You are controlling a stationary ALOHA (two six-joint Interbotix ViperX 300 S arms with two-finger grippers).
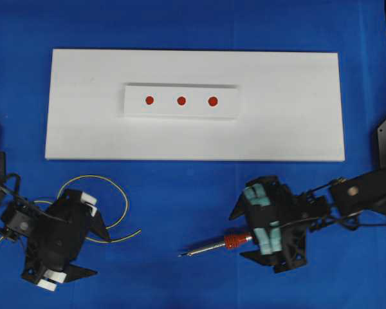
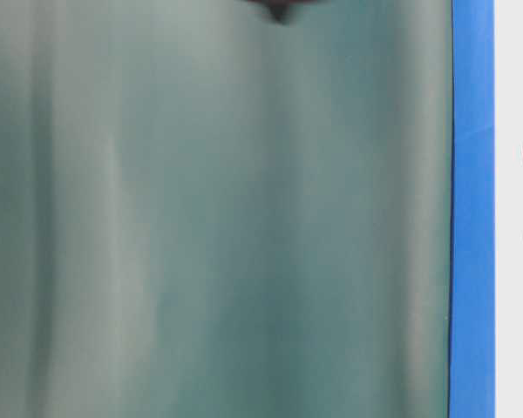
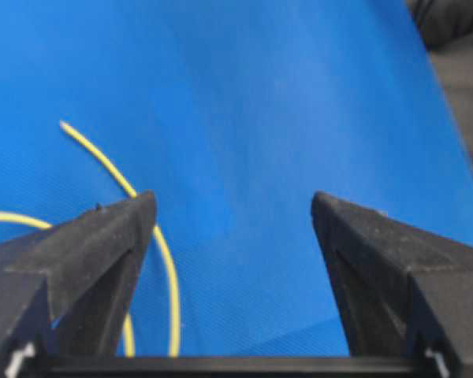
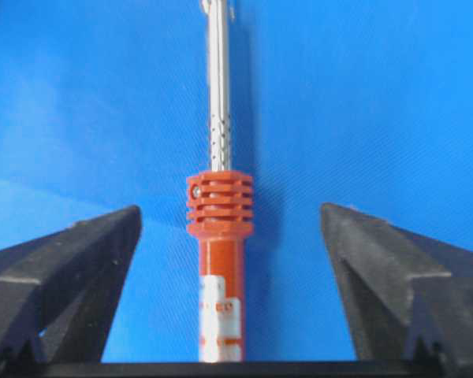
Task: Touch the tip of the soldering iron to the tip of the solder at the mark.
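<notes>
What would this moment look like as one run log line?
left gripper: open, over solder | right gripper: open, astride soldering iron | both lying on blue mat | marks: untouched

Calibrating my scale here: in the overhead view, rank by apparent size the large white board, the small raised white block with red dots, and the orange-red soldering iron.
1. Large white board
2. Small raised white block
3. Orange-red soldering iron, partly hidden under the right gripper, so its full length is unsure.

White board (image 1: 289, 129) on blue mat (image 1: 193, 212)
</notes>
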